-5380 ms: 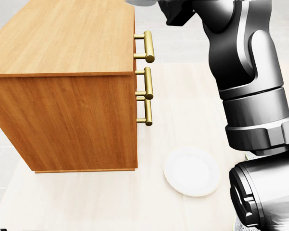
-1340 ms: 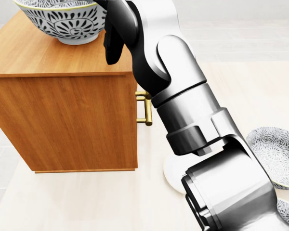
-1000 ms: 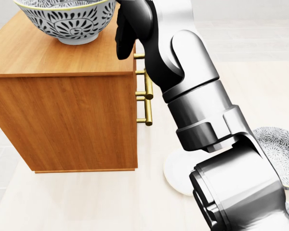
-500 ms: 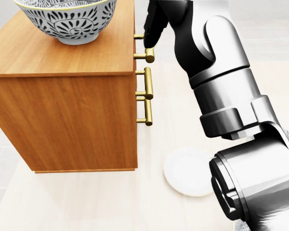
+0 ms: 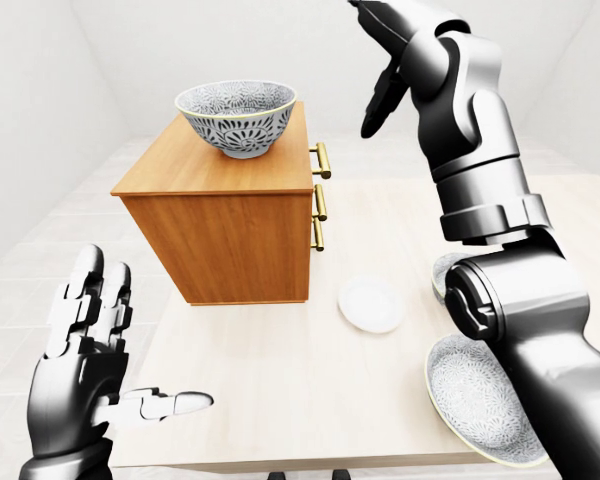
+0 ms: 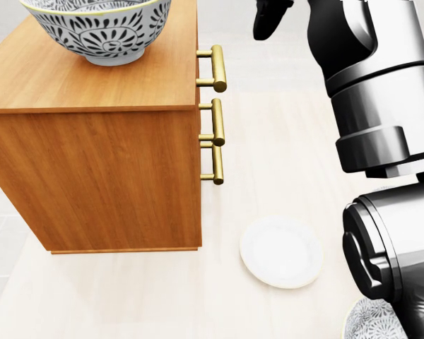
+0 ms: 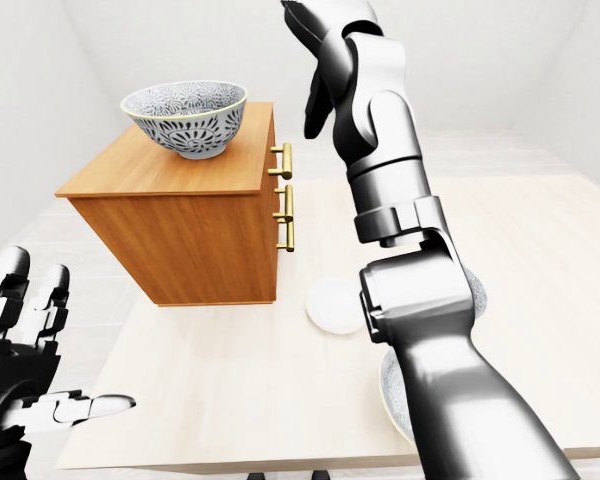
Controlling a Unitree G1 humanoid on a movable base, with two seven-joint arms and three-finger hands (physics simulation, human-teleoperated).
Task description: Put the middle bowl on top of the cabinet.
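The bowl [image 5: 237,117] rests on top of the cabinet [image 5: 230,235]. The right hand [image 5: 380,95], fingers spread and empty, has risen rightward off the handles [image 6: 218,68]. The left hand [image 5: 80,350] is open too.

Head view: middle bowl [image 6: 99,32] cut by top edge; right hand [image 6: 269,17] mostly out of frame, only dark fingertips show.
Left-eye view: right arm [image 5: 480,200] hides most of upper table bowl [image 5: 440,275], right side of lower table bowl [image 5: 470,395]. Left hand [image 5: 80,370] wrist cut at bottom edge.
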